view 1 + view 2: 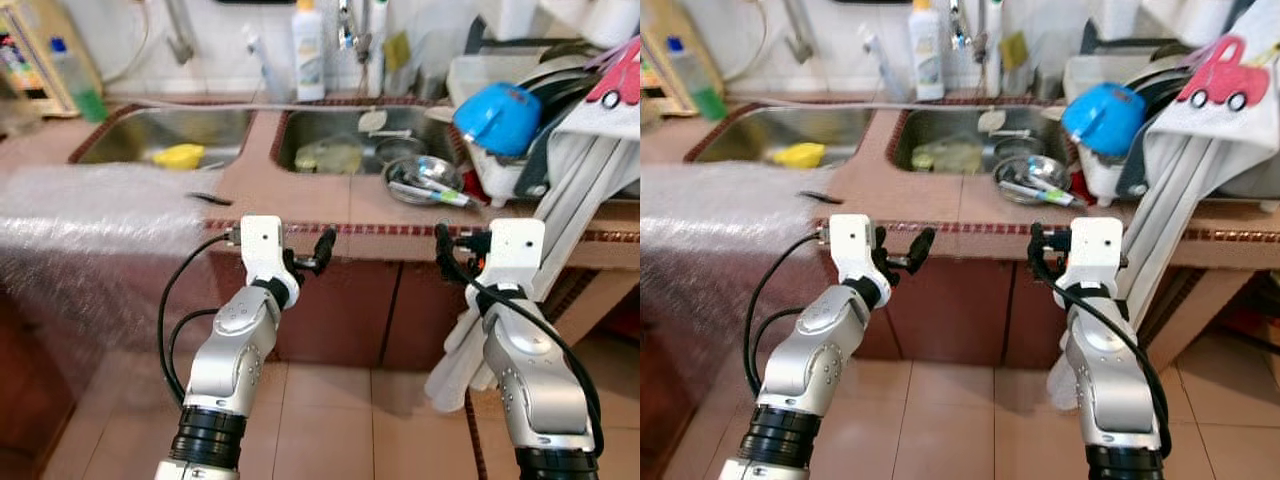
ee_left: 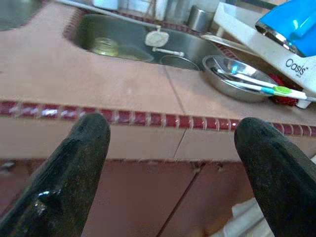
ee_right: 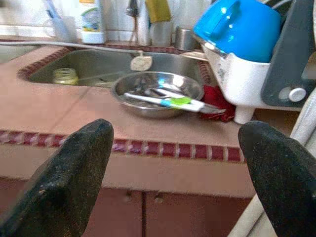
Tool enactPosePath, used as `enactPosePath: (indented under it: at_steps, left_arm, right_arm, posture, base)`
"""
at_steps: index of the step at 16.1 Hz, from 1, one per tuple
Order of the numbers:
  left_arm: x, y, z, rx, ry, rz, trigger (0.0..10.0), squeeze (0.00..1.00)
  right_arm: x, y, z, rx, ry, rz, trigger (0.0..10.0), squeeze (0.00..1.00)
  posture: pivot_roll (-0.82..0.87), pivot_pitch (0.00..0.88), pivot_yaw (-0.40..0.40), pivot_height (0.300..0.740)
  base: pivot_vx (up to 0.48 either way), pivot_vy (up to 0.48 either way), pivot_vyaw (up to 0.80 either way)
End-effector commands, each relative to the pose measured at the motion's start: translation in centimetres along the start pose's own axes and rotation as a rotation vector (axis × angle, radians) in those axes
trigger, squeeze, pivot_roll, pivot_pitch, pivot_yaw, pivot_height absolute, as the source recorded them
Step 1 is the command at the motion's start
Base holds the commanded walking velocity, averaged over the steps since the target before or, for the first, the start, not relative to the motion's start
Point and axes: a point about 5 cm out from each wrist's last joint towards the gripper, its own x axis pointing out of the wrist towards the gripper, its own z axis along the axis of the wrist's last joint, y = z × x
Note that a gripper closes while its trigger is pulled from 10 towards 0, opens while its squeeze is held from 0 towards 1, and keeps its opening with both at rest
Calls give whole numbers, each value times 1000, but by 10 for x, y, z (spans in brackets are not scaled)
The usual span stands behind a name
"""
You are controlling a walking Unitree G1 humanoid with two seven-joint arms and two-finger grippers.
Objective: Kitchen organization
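Here, on the far left, a sheet of bubble wrap [image 1: 90, 215] drapes over the end of the bench [image 1: 300, 195] and hangs down its front. Beside it the left sink basin [image 1: 165, 135] holds a yellow sponge-like thing [image 1: 180, 156]. A small dark object [image 1: 208, 198] lies on the bench just in front of that basin; what it is cannot be told. The right sink basin [image 1: 340, 135] holds a yellowish glass jar [image 1: 330, 157] and a pale round strainer [image 3: 141, 62] near its back wall. A white bottle [image 1: 308, 50] stands behind the sinks by the tap.

In front of that basin's right end, a steel bowl [image 3: 158, 94] rests on the bench, close to the front edge, with a white brush with a green patch [image 3: 168, 101] lying across it. Something red [image 3: 215, 101] lies touching the bowl's right side. Next comes a white dish rack [image 3: 237, 81] with a blue cup-like vessel [image 1: 497, 118] tipped upside down in it and dark plates behind. A white towel with a red car print [image 1: 1215, 75] hangs down over the bench's right end.

The left gripper [image 1: 305, 262] hovers in front of the bench edge, below the strip between the two basins, jaws released and spread, holding nothing. The right gripper [image 3: 173, 173] hovers at the same height further right, jaws likewise released and empty. The steel bowl lies beyond and above the right jaws, lined up roughly between them but well apart from both fingertips.
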Motion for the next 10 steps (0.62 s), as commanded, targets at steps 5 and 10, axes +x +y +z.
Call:
enactPosePath:
  at_steps: [5,10]
  left_arm:
    - [0,2,3,11,-4,15,10000,0]
    - [0,3,4,12,-5,13,10000,0]
  right_arm:
    - [0,2,6,7,-20,2,10000,71]
    - [0,0,6,7,-20,-4,10000,63]
  posture:
    - [-92,0,86,740]
    - [-95,0,88,740]
  base:
    - [-275,0,0]
    - [-212,0,0]
